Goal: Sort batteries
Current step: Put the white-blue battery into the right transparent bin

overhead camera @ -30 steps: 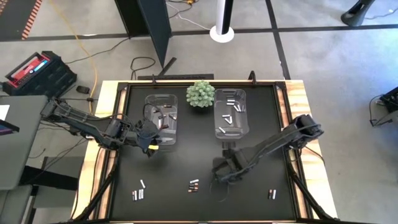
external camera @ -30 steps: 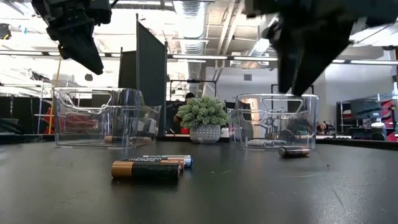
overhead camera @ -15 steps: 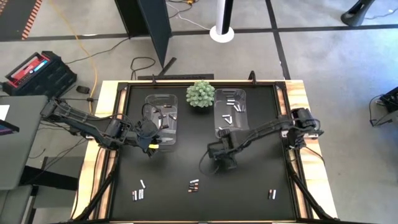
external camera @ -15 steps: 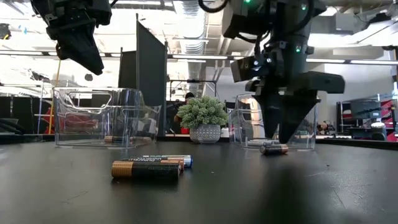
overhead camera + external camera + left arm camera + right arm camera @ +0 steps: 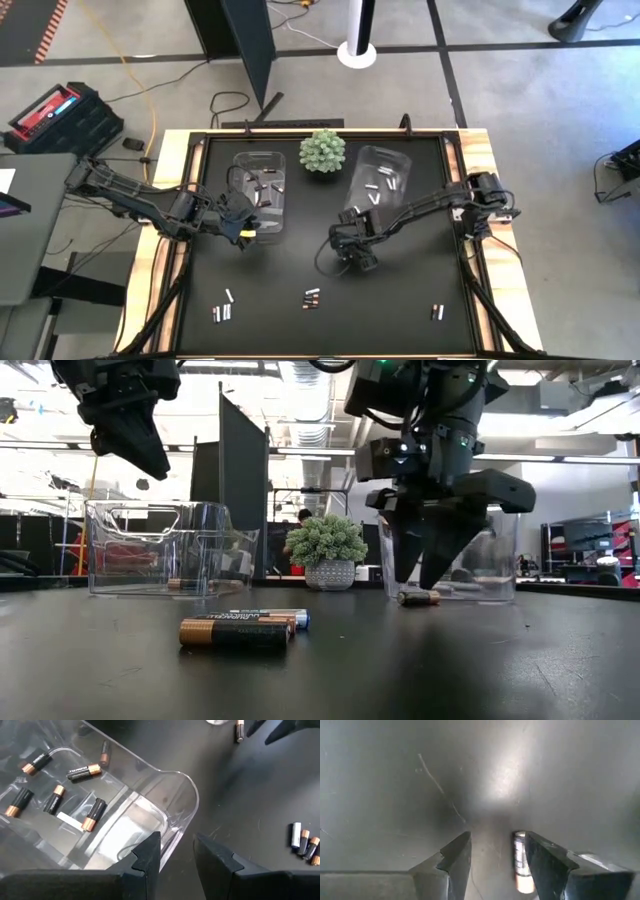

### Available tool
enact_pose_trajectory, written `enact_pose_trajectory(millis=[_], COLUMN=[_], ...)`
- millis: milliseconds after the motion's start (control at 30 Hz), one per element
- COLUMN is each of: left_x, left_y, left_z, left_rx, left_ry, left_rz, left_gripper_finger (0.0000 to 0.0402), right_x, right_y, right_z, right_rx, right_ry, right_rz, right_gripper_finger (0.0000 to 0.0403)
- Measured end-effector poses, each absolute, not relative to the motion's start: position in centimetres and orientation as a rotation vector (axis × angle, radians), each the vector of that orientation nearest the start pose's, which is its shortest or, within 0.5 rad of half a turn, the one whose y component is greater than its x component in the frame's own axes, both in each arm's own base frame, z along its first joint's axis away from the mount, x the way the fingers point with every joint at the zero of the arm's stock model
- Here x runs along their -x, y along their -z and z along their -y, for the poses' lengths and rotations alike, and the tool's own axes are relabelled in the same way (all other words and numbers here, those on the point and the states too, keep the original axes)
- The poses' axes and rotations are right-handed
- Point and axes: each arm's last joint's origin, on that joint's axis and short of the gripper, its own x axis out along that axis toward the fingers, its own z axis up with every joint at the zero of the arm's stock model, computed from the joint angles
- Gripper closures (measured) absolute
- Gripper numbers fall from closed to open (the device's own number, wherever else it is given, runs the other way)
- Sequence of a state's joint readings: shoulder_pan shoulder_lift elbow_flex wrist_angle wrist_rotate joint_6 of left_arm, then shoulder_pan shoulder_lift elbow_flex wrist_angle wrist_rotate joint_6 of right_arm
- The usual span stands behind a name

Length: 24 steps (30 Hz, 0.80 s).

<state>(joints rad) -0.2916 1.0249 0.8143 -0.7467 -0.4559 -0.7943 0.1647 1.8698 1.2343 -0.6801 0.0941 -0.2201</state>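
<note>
My right gripper (image 5: pixel 350 256) is open and points down at the black table, just near of the right clear bin (image 5: pixel 377 180). Its fingers stand on either side of a dark, copper-ended battery (image 5: pixel 521 862), which lies flat on the table (image 5: pixel 418 597). Pale batteries (image 5: pixel 386 180) lie in that bin, which sits askew. My left gripper (image 5: pixel 240 228) hangs open with nothing between its fingers. It is above the near left corner of the left bin (image 5: pixel 190 790), which holds dark batteries (image 5: pixel 82 771). My right gripper comes at the battery from above, fingers pointing down. The battery lies along the inner side of one finger (image 5: pixel 545 860), well away from the other. I cannot tell whether that finger touches it.
Loose batteries lie in three small groups near the table's front edge (image 5: pixel 225 308), (image 5: pixel 311 298), (image 5: pixel 436 312); the middle group shows close in the low view (image 5: pixel 235 632). A green ball plant (image 5: pixel 322 150) stands between the bins at the far edge.
My right gripper has come down and gone toward the table's far left, stopping just in front of the right bin. The lone battery has shifted toward the table's left with it. The right bin has turned askew. The left arm has kept still.
</note>
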Motion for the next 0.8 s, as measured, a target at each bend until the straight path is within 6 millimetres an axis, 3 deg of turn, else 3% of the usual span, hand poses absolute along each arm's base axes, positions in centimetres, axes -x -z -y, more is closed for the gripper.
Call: enact_pose_trajectory(millis=[467,800], left_x=[-18.5,-18.5], left_y=[-26.0,-26.0], left_z=[4.2,4.2], left_rx=[0.394,0.407], left_ry=[-0.492,-0.497], left_rz=[-0.761,-0.758], left_gripper_finger=[0.029,0.029], right_x=[-35.3,-36.0], right_y=[-19.5,-23.1], right_z=[-4.9,-4.3], right_rx=[0.4,0.233], right_ry=[-0.142,0.009], right_rz=[-1.402,-1.409], right_gripper_finger=[0.0202,0.0202])
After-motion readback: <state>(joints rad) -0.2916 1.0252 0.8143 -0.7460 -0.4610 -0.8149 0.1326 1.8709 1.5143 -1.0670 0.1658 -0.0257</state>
